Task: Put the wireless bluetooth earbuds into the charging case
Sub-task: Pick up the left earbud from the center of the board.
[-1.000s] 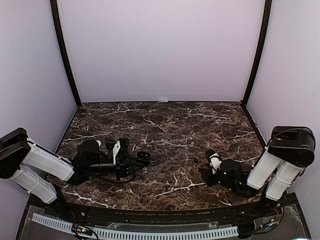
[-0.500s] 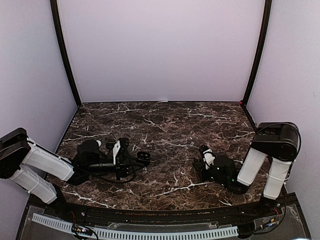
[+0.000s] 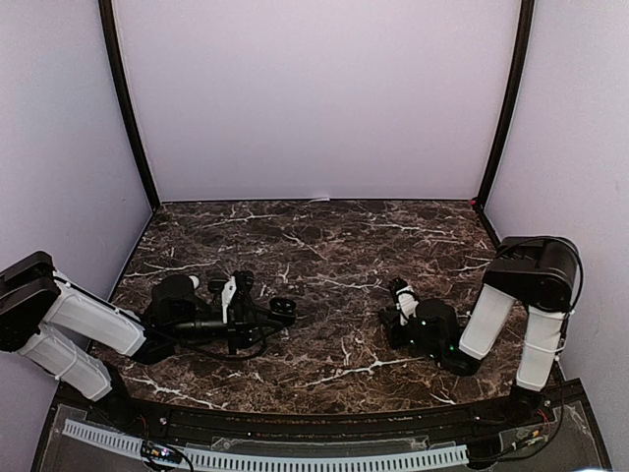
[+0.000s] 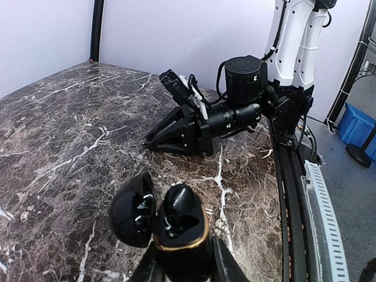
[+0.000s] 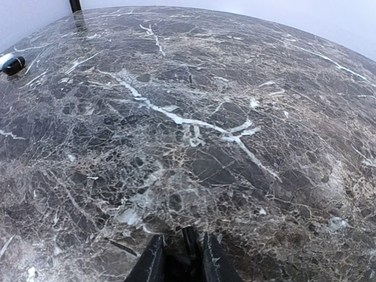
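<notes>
The top view shows both arms lying low over the dark marbled surface (image 3: pixel 324 246). The left end effector (image 3: pixel 277 311) is left of centre toward the near edge, and the right end effector (image 3: pixel 386 319) is right of centre at about the same depth. The two point at each other and are well apart. From that height, whatever either one carries is only a dark blot.

The left wrist view makes it clearer. The left end effector (image 4: pixel 183 261) is clamped on the base of a black charging case (image 4: pixel 179 223) with a gold rim. The case is held above the surface, and its lid (image 4: pixel 134 216) is hinged open to one side. Pale glints show inside the wells, but I cannot tell whether any earbuds sit in them. The same view shows the right end effector (image 4: pixel 147 143) with its tip down at the surface.

In the right wrist view the fingers (image 5: pixel 154 261) are cut off by the bottom edge. They stand a narrow gap apart with a small dark piece (image 5: pixel 189 238) between them, low on the surface. It may be a black earbud, but it is too shadowed to be sure, and I cannot tell whether the grip has closed on it. A black-and-white object (image 5: pixel 12 63) at the left edge of that view is too small to identify.
</notes>
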Available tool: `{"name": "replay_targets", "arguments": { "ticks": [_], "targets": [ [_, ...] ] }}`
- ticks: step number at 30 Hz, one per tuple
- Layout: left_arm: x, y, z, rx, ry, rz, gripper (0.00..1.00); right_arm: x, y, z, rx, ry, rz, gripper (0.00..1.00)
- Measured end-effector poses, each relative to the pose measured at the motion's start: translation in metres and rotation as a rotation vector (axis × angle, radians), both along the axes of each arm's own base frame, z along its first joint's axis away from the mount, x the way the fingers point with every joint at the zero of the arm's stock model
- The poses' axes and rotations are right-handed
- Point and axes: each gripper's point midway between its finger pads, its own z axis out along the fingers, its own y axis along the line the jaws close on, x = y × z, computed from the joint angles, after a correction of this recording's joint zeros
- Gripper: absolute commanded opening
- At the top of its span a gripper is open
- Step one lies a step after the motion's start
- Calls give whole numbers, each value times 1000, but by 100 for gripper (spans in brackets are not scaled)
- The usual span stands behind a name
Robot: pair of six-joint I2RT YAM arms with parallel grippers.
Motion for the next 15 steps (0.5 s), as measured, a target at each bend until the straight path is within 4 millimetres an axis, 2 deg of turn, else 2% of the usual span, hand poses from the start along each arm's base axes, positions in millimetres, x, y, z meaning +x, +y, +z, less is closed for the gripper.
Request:
{"name": "replay_targets", "arguments": {
  "ticks": [4, 7, 9, 15],
  "targets": [
    [0, 0, 0, 0, 0, 0, 18, 1, 0, 0, 1, 2, -2, 21],
    [0, 0, 0, 0, 0, 0, 18, 0, 0, 0, 0, 4, 0, 29],
    [0, 0, 0, 0, 0, 0, 18, 0, 0, 1, -2, 5, 4, 30],
    [0, 0, 0, 0, 0, -1, 18, -3, -3, 0, -6, 12, 6, 22]
  ]
}}
